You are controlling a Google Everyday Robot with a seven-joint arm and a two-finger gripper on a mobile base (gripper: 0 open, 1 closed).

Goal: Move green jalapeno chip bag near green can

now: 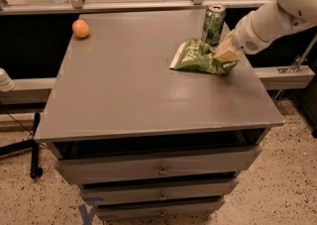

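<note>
The crinkly green foil jalapeno chip bag point(197, 56) lies on the far right part of the grey cabinet top point(133, 85), just in front of the small upright green and silver drink can point(213, 24) and close to touching its base. The bag is crumpled and lumpy, with white lettering across its face and a pale edge at its left end. Its right end rises a little into the tan two-finger gripper point(227, 55). The gripper comes in from the right on a white arm point(277, 16) and is opening to let go of that end of the bag. A small round orange fruit point(80, 28) sits well apart at the far left corner. Grey drawers point(158, 167) stack below the top.
</note>
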